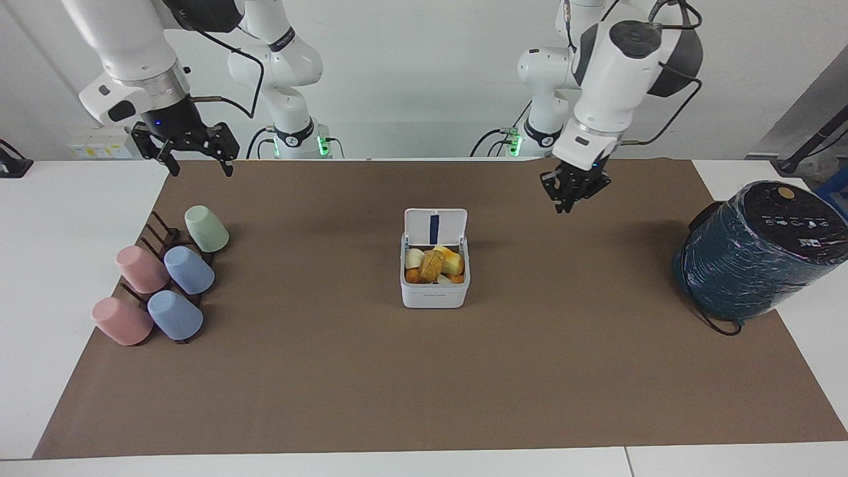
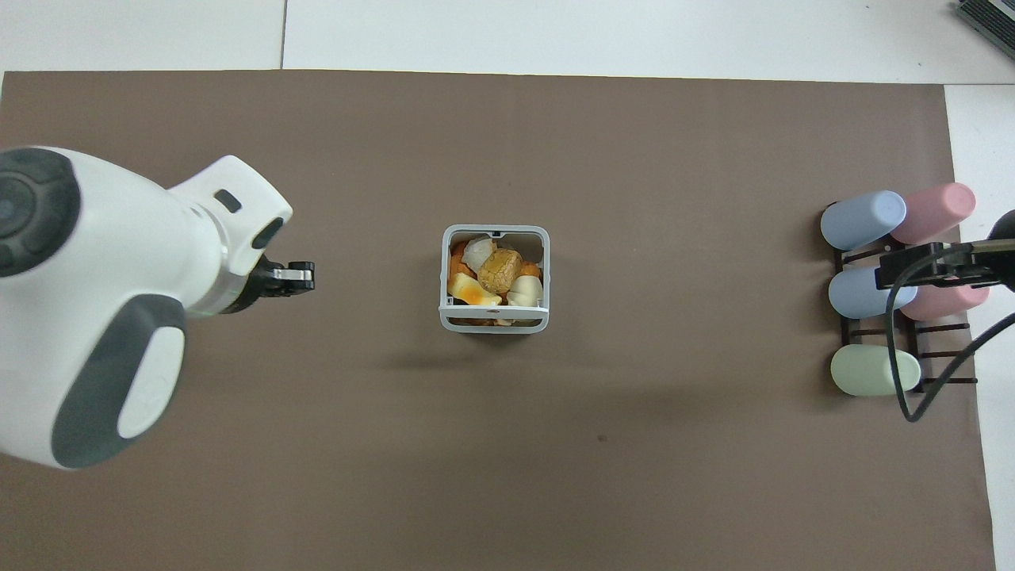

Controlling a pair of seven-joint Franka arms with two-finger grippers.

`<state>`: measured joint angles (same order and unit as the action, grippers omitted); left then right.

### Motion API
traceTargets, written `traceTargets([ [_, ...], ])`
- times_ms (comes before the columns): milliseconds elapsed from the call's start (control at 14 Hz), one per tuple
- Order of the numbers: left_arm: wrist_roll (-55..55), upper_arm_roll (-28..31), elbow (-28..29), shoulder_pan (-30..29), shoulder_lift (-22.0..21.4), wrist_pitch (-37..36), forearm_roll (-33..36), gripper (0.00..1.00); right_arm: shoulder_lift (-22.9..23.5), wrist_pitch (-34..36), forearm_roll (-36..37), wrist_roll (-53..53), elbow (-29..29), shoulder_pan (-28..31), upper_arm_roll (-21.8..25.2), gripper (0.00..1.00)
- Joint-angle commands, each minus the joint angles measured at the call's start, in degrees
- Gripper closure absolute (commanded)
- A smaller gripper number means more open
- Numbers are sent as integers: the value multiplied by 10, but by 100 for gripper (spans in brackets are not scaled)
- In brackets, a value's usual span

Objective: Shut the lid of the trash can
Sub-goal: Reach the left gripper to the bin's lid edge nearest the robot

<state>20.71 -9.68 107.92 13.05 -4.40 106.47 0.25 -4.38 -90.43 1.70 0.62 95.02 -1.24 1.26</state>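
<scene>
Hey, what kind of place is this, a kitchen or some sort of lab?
Most likely a robotics lab, not a kitchen. Two white arms are bolted at a table under a brown mat, and the props look staged: a small trash can of food scraps, its lid up, and a rack of cups.
</scene>
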Motion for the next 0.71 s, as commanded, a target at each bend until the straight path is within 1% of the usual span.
traceTargets([
  [0, 28, 12, 34, 41, -30, 22, -28, 100, -12, 3, -7, -16, 11, 5, -2, 0],
  [71, 40, 12, 34, 55, -30, 25, -40, 100, -12, 3, -7, -16, 11, 5, -3, 0],
  [214, 73, 12, 46, 96, -30, 41, -44, 100, -12, 3, -7, -16, 11, 5, -3, 0],
  [357, 107, 12, 67, 134, -30, 79, -47, 100, -12, 3, -7, -16, 11, 5, -3, 0],
  [643, 116, 12, 80, 174, -8, 132, -56, 100, -12, 3, -7, -16, 11, 5, -3, 0],
])
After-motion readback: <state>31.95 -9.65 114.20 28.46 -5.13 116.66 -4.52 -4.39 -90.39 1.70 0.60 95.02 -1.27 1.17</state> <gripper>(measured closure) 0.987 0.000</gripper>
